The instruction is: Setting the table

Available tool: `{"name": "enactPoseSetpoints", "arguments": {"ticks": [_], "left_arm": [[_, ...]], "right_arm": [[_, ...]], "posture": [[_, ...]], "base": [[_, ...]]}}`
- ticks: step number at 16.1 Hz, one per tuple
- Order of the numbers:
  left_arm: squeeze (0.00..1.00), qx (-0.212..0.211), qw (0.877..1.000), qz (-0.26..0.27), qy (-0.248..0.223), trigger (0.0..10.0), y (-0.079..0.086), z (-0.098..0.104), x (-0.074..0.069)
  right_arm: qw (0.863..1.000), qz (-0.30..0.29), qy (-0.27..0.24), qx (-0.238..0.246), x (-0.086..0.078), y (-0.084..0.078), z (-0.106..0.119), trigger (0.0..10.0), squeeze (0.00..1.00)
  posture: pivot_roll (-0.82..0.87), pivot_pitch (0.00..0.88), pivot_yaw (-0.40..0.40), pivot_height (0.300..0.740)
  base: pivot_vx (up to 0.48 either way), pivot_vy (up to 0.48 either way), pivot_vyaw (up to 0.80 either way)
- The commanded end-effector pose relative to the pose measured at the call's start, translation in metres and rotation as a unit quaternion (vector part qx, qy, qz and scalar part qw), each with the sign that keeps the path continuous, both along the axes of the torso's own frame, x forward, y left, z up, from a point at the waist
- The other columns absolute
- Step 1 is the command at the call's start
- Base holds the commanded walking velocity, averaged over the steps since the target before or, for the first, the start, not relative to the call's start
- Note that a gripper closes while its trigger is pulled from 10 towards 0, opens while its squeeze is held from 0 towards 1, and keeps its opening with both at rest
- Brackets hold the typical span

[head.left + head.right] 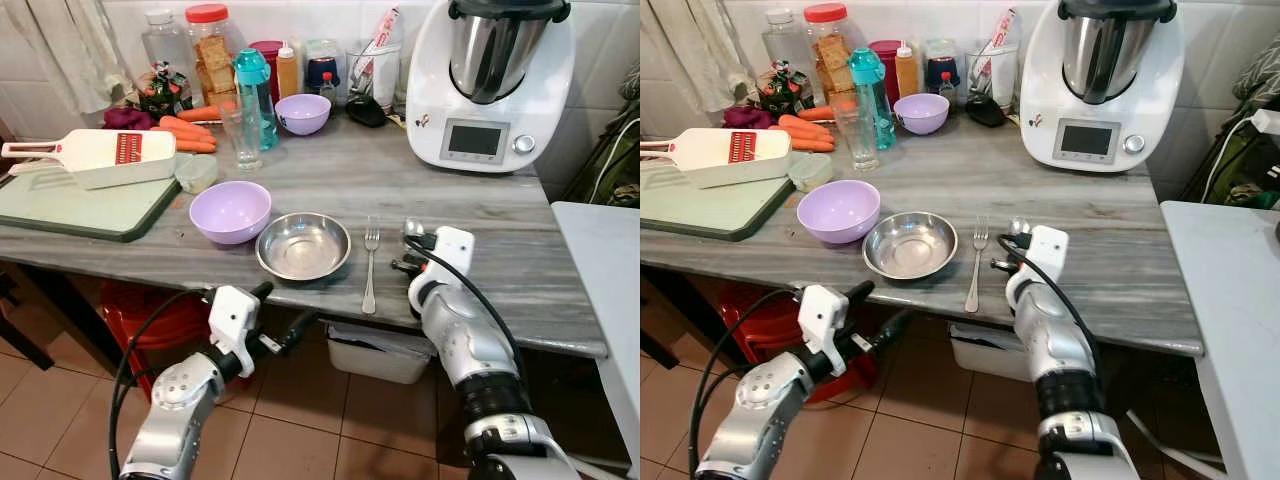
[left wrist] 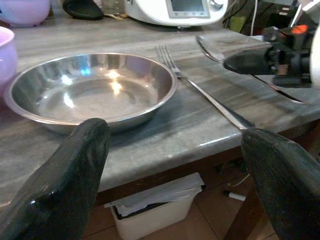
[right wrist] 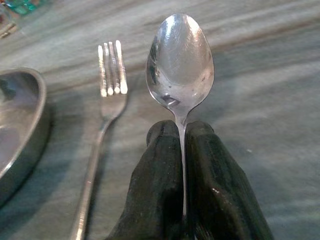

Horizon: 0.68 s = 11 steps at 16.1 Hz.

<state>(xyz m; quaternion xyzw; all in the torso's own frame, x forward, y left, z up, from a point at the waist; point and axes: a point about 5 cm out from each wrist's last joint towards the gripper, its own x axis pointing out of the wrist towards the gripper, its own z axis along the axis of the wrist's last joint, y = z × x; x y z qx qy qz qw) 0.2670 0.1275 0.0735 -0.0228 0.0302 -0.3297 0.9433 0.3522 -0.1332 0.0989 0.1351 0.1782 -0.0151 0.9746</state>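
A spoon (image 3: 180,65) is pinched by its handle between the closed fingers of the right gripper (image 1: 412,250), held at frame centre just right of the fork (image 1: 370,265) and steel bowl (image 1: 303,245), evidently for laying alongside on the counter (image 1: 500,250). The left gripper (image 1: 285,315) is held below the counter edge, fingers spread and empty.

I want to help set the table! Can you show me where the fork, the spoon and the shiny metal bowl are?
fork (image 1: 370,268): left eye view, middle of its handle.
spoon (image 3: 180,60): right wrist view, its bowl, above the right gripper's fingers.
metal bowl (image 1: 303,245): left eye view, its inside bottom.
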Motion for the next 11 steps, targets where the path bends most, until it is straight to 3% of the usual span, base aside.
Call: {"name": "enactPoseSetpoints", "arguments": {"ticks": [1, 7, 11], "left_arm": [[0.00, 0.003, 1.000, -0.002, -0.001, 10.0, 0.002, 0.002, 0.000], [0.00, 0.001, 1.000, -0.007, -0.007, 10.0, -0.002, 0.006, 0.003], [0.00, -0.011, 0.999, -0.036, -0.007, 10.0, -0.010, 0.007, 0.000]], "right_arm": [[1.000, 0.003, -0.009, -0.002, 0.004, 0.002, 0.005, 10.0, 0.00], [1.000, 0.007, 0.000, 0.002, 0.009, 0.006, -0.002, 10.0, 0.00], [1.000, 0.002, 0.004, 0.002, 0.010, 0.005, -0.007, 10.0, 0.00]], "posture": [[-0.06, 0.000, 0.031, 0.740], [-0.06, 0.000, 0.034, 0.740], [-0.06, 0.000, 0.037, 0.740]], "base": [[0.000, 0.000, 0.00], [0.000, 0.000, 0.00], [0.000, 0.000, 0.00]]}}
